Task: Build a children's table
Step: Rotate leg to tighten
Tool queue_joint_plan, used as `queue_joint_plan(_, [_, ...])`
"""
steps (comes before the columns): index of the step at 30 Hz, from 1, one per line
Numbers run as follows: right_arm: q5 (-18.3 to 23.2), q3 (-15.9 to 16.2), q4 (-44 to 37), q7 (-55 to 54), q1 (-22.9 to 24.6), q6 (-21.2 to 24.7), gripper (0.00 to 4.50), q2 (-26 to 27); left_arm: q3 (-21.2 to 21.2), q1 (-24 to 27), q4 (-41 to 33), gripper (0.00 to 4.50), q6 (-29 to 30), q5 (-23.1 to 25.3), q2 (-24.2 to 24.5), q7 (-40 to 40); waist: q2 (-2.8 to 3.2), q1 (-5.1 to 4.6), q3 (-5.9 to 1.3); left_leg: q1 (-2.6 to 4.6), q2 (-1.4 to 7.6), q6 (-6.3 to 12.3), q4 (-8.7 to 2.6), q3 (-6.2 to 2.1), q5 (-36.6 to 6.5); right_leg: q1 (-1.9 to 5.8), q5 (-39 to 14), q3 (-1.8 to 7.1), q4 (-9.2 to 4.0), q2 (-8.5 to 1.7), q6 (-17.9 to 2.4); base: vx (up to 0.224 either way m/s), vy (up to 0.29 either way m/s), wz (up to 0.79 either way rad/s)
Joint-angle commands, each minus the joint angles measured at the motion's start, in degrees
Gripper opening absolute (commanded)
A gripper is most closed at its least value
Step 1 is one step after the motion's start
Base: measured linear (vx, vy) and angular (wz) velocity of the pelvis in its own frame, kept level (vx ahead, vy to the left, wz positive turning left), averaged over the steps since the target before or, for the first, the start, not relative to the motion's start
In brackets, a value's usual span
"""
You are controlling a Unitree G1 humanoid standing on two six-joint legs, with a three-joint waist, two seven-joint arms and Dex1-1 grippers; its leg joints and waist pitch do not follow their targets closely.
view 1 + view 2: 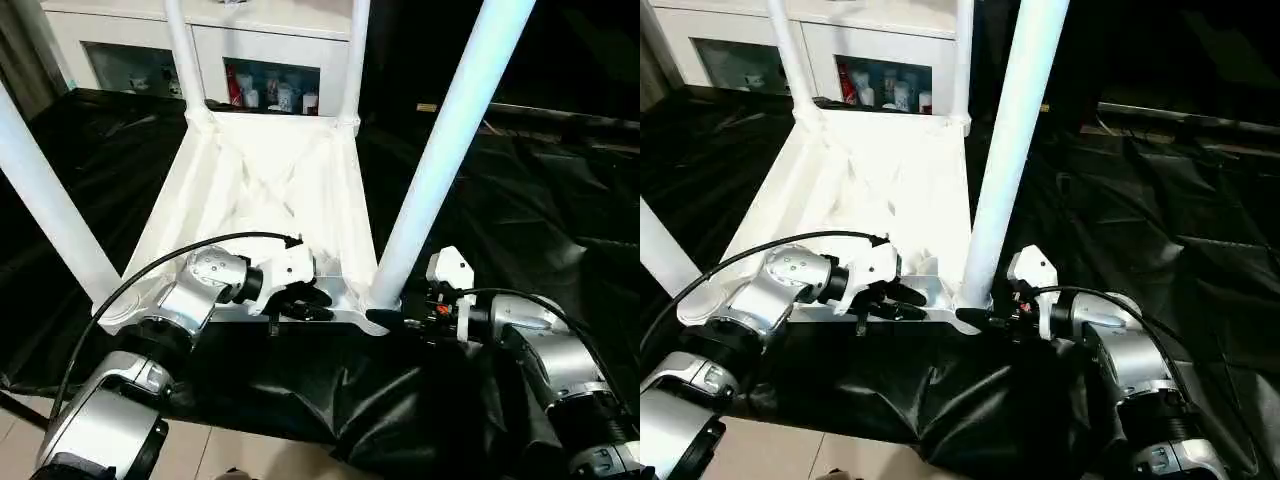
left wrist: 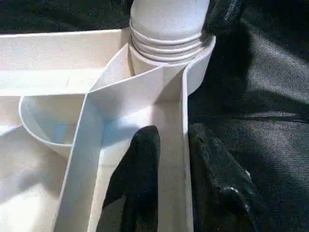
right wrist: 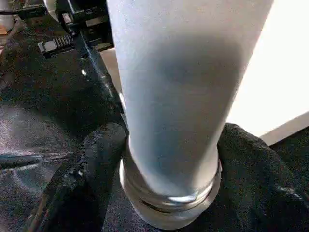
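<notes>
Left end effector (image 1: 300, 303) straddled the near rim of the tabletop (image 1: 262, 190): one black finger (image 2: 140, 179) lay inside the ribbed underside, the other outside the rim wall over the black cloth (image 1: 330, 400). A small gap stood between the pads and the wall, so whether it pinched the rim or sat loose could not be told.

Right end effector (image 3: 166, 159) stood partly open around the base of the near right leg (image 1: 450, 140), a finger on either side of the tube just above its threaded collar. Both fingers sat close against the tube; real clamping could not be confirmed.

The tabletop lay upside down on the table, ribs and cross-braces facing up. Four white legs stood up from its corner sockets: the near right one, the near left leg (image 1: 45, 200), and the two far legs (image 1: 183, 60) at the far corners. The near right leg's ridged end was seated in its round socket (image 2: 166, 48).

Beyond the table stood a white cabinet (image 1: 260, 40) with glass doors, bottles and small items behind them.
</notes>
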Motion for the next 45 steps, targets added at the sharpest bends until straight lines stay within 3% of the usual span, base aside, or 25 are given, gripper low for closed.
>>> queue_joint_plan(1, [0.32, 0.79, -0.72, 1.73, -0.73, 0.43, 3.22, -0.37, -0.54, -0.37, 1.90, 0.81, 1.56, 1.12, 0.96, 0.05, 0.14, -0.08, -3.22, 0.89, 2.03, 1.35, -3.92, -1.06, -14.13, 2.59, -12.52, 2.46, -4.56, -4.46, -11.94, 0.000, 0.000, 0.00])
queue_joint_plan(12, [-0.04, 1.08, 1.06, 1.67, -2.70, -0.27, 3.22, 0.12, -1.51, -0.28, 0.97, 0.11, 3.68, 0.05, 0.72, -4.63, -0.02, -0.46, -3.23, 0.81, 2.02, 1.57, -3.81, -1.02, -13.77, 2.67, -11.67, 2.43, -4.39, -4.50, -12.81, 0.000, 0.000, 0.00])
queue_joint_plan(13, [0.06, 1.08, 1.18, 1.92, -2.76, -0.25, 2.96, 0.12, -1.52, -0.24, 0.90, 0.00, 3.75, 0.04, 0.71, -4.65, -0.04, -0.43, -3.24, 0.83, 2.02, 1.57, -3.80, -1.02, -13.89, 2.66, -12.32, 2.44, -4.42, -4.53, -12.70, 0.000, 0.000, 0.00])
queue_joint_plan(17, [0.35, 1.03, 1.54, 2.61, -2.93, -0.09, 2.76, 0.05, -1.48, -0.18, 0.86, 0.00, 3.70, 0.05, 0.71, -4.73, -0.09, -0.39, -3.27, 0.80, 1.97, 1.80, -3.76, -1.01, -13.21, 2.66, -11.89, 2.44, -4.39, -4.48, -12.62, 0.000, 0.000, 0.00])
queue_joint_plan(18, [0.47, 1.03, 1.69, 2.83, -3.00, -0.04, 2.52, -0.02, -1.43, -0.12, 0.81, 0.00, 3.66, 0.04, 0.73, -4.75, -0.20, -0.39, -3.26, 0.80, 1.98, 1.86, -3.75, -0.99, -13.12, 2.67, -11.91, 2.43, -4.39, -4.46, -12.55, 0.000, 0.000, 0.00])
queue_joint_plan(27, [1.00, 1.10, 2.30, 3.34, -2.24, 0.03, 2.05, 0.18, -0.36, 0.31, 0.41, 0.00, 3.58, -0.61, 0.49, -3.33, -0.18, -0.12, -3.30, 0.85, 2.01, 1.88, -3.74, -0.99, -12.80, 2.63, -12.35, 2.45, -4.38, -4.50, -12.20, 0.000, 0.000, 0.00])
queue_joint_plan(30, [0.70, 0.11, 3.40, -0.75, -1.44, 0.45, 2.04, 1.84, 1.18, -0.29, 1.94, 0.00, 3.55, -0.46, -1.53, 2.54, -0.22, -0.21, -3.22, 0.87, 1.98, 1.77, -3.74, -0.96, -13.18, 2.51, -12.72, 2.48, -4.46, -4.53, -12.30, 0.000, 0.000, 0.00])
queue_joint_plan(35, [-1.57, -3.29, 9.43, -17.69, -1.75, -0.48, 2.04, 8.41, 1.93, -3.00, 6.42, 0.00, 4.73, 2.08, -7.69, 16.88, -0.20, -0.69, -2.70, 1.28, 1.73, -0.12, -4.16, -1.43, -17.99, 2.09, -25.26, 2.28, -5.87, -4.71, -8.51, 0.000, 0.000, 0.00])
queue_joint_plan(37, [-2.45, -4.31, 12.09, -25.33, -2.42, -1.11, 2.02, 12.22, 2.18, -4.88, 9.09, 0.00, 5.92, 2.96, -11.56, 24.14, -0.12, -1.47, -2.54, 1.68, 1.50, -0.99, -4.12, -1.61, -20.34, 1.53, -30.08, 2.12, -6.47, -4.68, -6.98, 0.000, 0.000, 0.00])
queue_joint_plan(39, [-3.66, -4.35, 13.38, -30.50, -3.28, -0.86, 2.02, 14.52, 1.99, -5.75, 10.16, 0.00, 6.71, 3.21, -13.74, 26.49, 0.10, -2.03, -2.61, 1.67, 1.34, -1.04, -4.15, -1.82, -20.93, 1.57, -31.74, 1.94, -6.80, -4.64, -6.16, 0.000, 0.000, 0.00])
queue_joint_plan(40, [-4.05, -4.01, 13.90, -31.84, -3.97, -0.32, 2.02, 15.89, 1.81, -6.23, 10.64, 0.00, 6.96, 3.38, -14.84, 27.54, -0.01, -2.14, -2.62, 1.35, 1.23, -0.43, -4.21, -1.91, -20.56, 1.82, -31.42, 1.86, -6.87, -4.62, -5.94, 0.000, 0.000, 0.00])
queue_joint_plan(44, [-5.95, -0.93, 14.48, -29.88, -5.57, -1.47, 2.02, 17.66, 1.07, -7.36, 11.68, 0.00, 5.84, 3.97, -16.64, 28.04, 0.38, -2.44, -2.72, 1.49, 1.25, 0.79, -4.31, -1.83, -20.86, 1.69, -30.02, 1.90, -7.15, -4.48, -6.09, 0.000, 0.000, 0.00])
queue_joint_plan(45, [-5.95, -0.93, 14.67, -29.35, -5.82, -2.06, 2.37, 17.64, 1.29, -7.53, 11.93, 0.00, 5.37, 3.99, -16.78, 27.87, 0.31, -2.54, -2.72, 1.46, 1.30, 0.95, -4.38, -1.85, -21.15, 1.78, -29.55, 1.87, -7.20, -4.53, -6.43, 0.000, 0.000, 0.00])
